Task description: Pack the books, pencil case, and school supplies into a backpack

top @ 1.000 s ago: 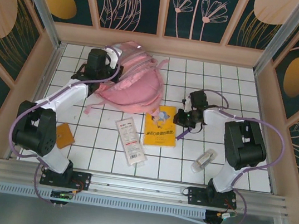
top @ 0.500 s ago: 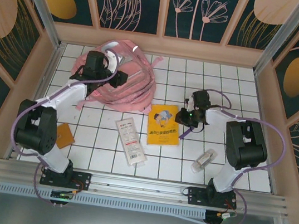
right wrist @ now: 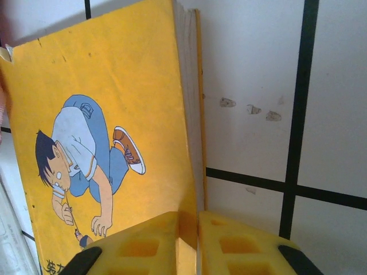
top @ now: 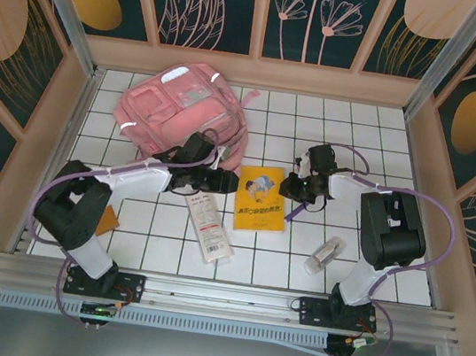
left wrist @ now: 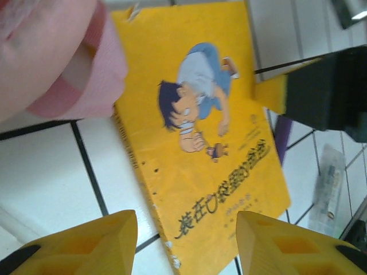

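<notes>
The yellow-orange book (top: 260,197) lies flat on the tiled table, its cartoon cover up. My right gripper (top: 293,186) is shut on the book's right edge; in the right wrist view the fingers (right wrist: 143,243) pinch the cover (right wrist: 114,143) at its page edge. My left gripper (top: 220,181) stands open just left of the book, and the left wrist view has the book (left wrist: 212,143) ahead between the spread fingers (left wrist: 103,240). The pink backpack (top: 180,116) rests at the back left. The white pencil case (top: 208,225), the purple pen (top: 296,210) and the whitish tube (top: 325,254) lie on the table.
An orange flat item (top: 105,216) lies at the left, partly under my left arm. Wooden walls ring the table. A fold of pink backpack fabric (left wrist: 51,63) sits close to the book's far left corner. Open tiles lie at the back right.
My left gripper opened, let go of the backpack and swung right and nearer, up to the book. The backpack dropped flat. The book shifted slightly right in the right gripper.
</notes>
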